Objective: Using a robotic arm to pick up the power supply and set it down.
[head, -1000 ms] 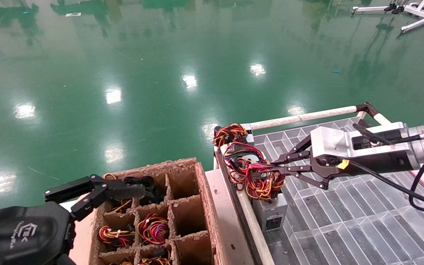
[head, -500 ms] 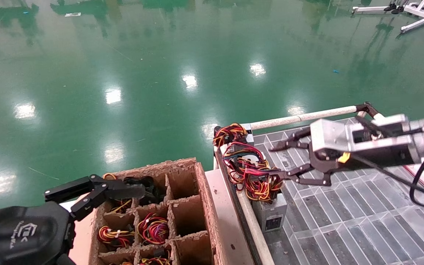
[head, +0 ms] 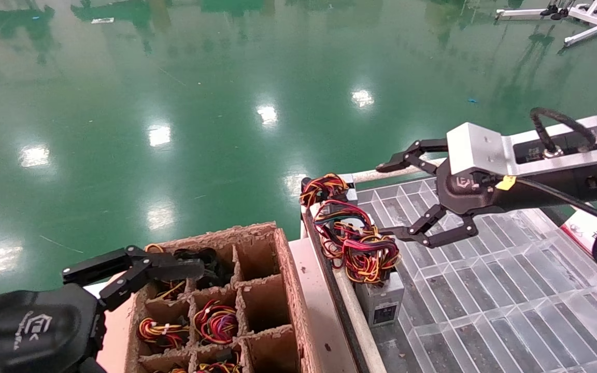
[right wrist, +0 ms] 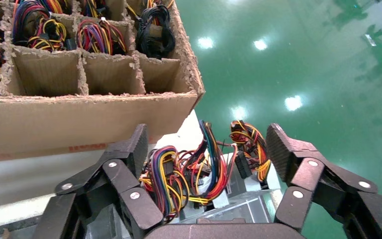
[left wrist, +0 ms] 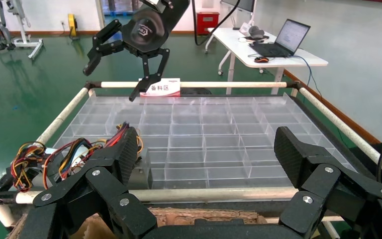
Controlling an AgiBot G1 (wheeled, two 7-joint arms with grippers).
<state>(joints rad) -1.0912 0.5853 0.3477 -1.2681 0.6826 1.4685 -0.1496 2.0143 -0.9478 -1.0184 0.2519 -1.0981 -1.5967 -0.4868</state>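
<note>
The power supply (head: pixel 384 303), a small grey box with a tangle of red, yellow and black wires (head: pixel 363 248) on top, stands in the clear compartment tray (head: pixel 490 316) at its near left edge. My right gripper (head: pixel 392 201) hangs open above and just right of the wires, holding nothing. In the right wrist view the wire bundle (right wrist: pixel 181 174) lies below, between the spread fingers (right wrist: pixel 137 144). My left gripper (head: pixel 138 269) is parked open over the cardboard box; the left wrist view shows the power supply (left wrist: pixel 142 174) ahead of it.
A divided cardboard box (head: pixel 284 290) holds several wire bundles in its cells. A second wired unit (head: pixel 325 189) sits at the tray's far left corner. White tube rails (head: pixel 423 167) frame the tray. Green floor lies beyond; a desk with a laptop (left wrist: pixel 283 37) stands farther off.
My right gripper opened, let go of the wire bundle and rose up and slightly back from the power supply. The power supply stayed in the tray. The left arm has not moved.
</note>
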